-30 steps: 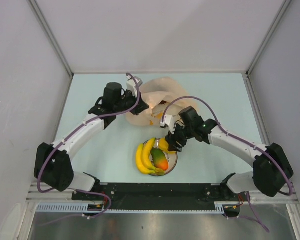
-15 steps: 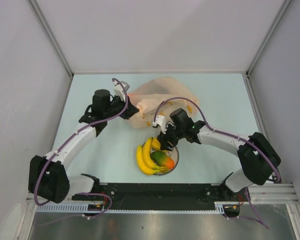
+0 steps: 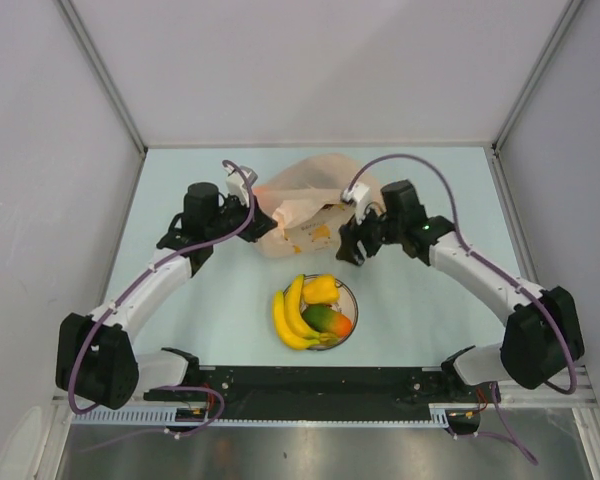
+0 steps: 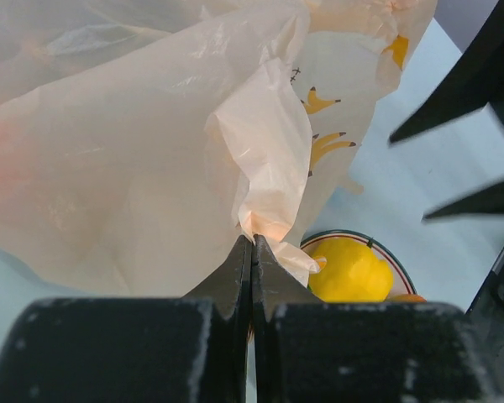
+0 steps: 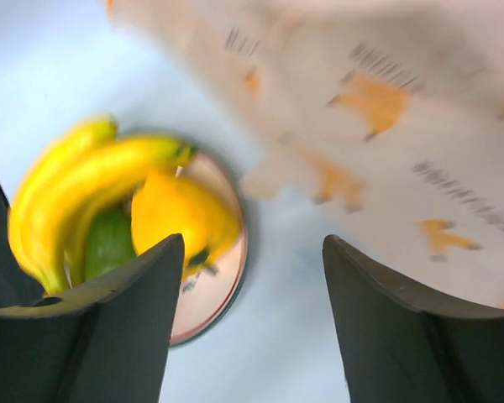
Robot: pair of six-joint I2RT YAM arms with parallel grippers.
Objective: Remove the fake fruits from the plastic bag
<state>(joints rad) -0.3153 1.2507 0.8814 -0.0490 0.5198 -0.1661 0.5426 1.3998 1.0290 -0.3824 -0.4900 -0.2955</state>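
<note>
A: Left fingers?
B: Pressed flat together, pinching a thin fold of the plastic bag right at the tips. Nothing else caught there.
A: And from above?
B: Same pinch, at the bag's left edge.
A: Right fingers?
B: Spread wide, empty, touching nothing. Hovering just off the bag's near right side, tips angled down toward the strip of surface between bag and plate.
A: Where, the bag itself?
B: Crumpled on the middle of the surface, on the far side of the plate and just beside it, flanked by both sets of fingers. Translucent, pale orange, with small yellow-orange prints. A reddish tinge behind the film at the left of the left wrist view, too vague to name.
A: Fake fruits?
B: Three out on the plate, all touching. Banana bunch along the left rim and hanging over it. Yellow pepper-like piece at the far side, nearest the bag. Mango, green running to red, at the near right.
A: Against the right fingers?
B: In the right wrist view, rather blurred: beyond one finger, bananas, mango and pepper piece on the plate; beyond the other, the printed bag; in the gap, the plate's edge and bare surface.
A: Any fruit near the left fingers?
B: Only the pepper piece and an edge of the mango, past the tips and below the pinched fold, well apart from them.
</note>
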